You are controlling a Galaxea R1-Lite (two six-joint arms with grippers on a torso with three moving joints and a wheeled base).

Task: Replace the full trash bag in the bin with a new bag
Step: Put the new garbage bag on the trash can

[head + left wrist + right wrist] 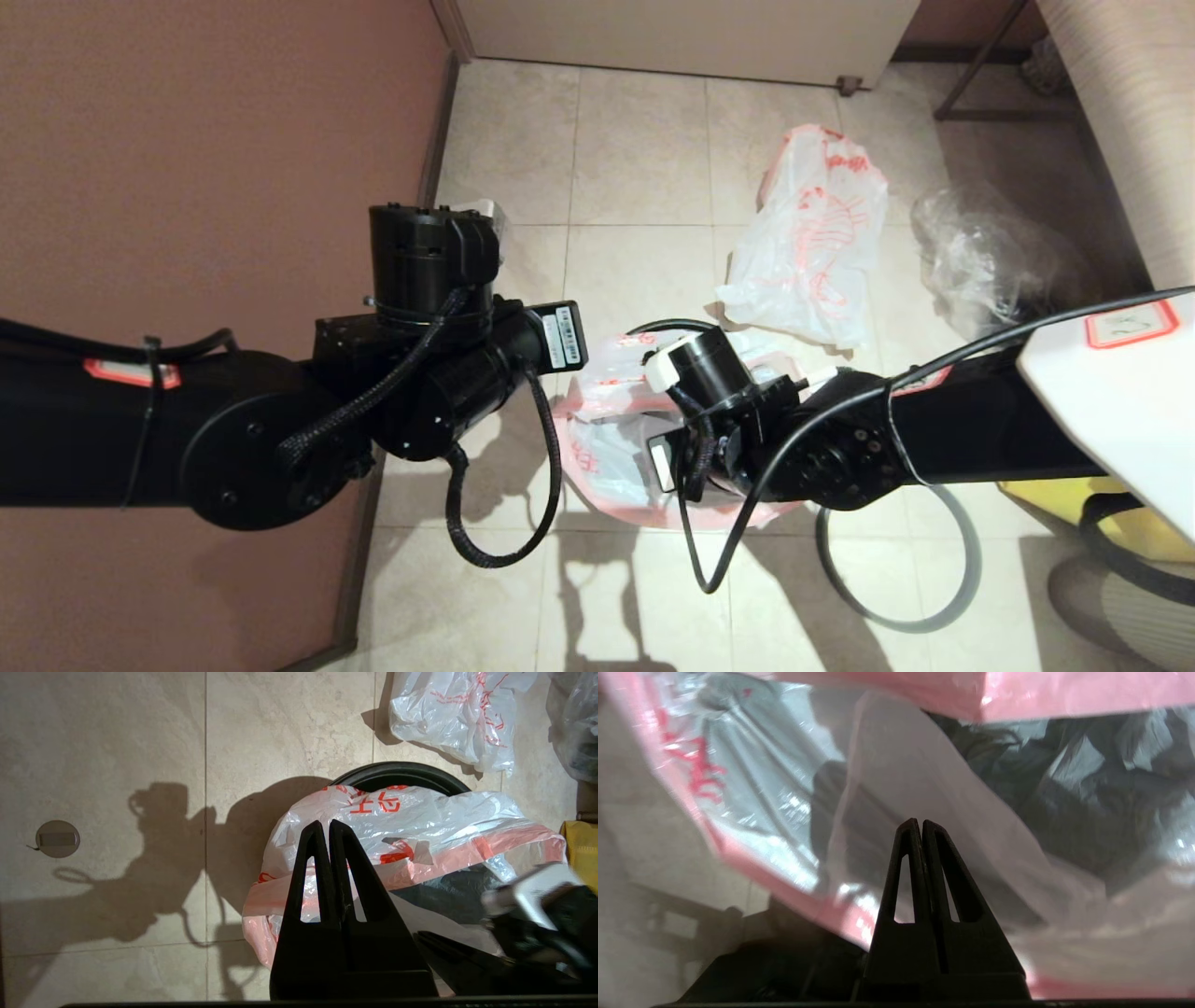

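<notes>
Left claw (325, 826) hovers above the new bag (420, 830), fingers pressed together; whether any film is pinched between them is not clear. Right claw (920, 823) is down inside the mouth of the same bag, fingers also closed tip to tip, thin white film right at the tips; cannot tell if it is actually gripped.

New bag is draped over the bin (402, 772), pink-red band running round the opening, red block characters on the far side. Only the bin's black far rim shows past the plastic in the left wrist view; dark interior visible through the bag mouth.

Full trash bag (812, 247) lies on the floor tiles beyond the bin, apart from it, red-orange drawing facing up. Clear bag (980, 257) with dark contents sits to its right, near the wall. Grey ring (901, 569) lies flat on the floor, partly under the right arm. Yellow bag (1102, 509) is at the right edge.
</notes>
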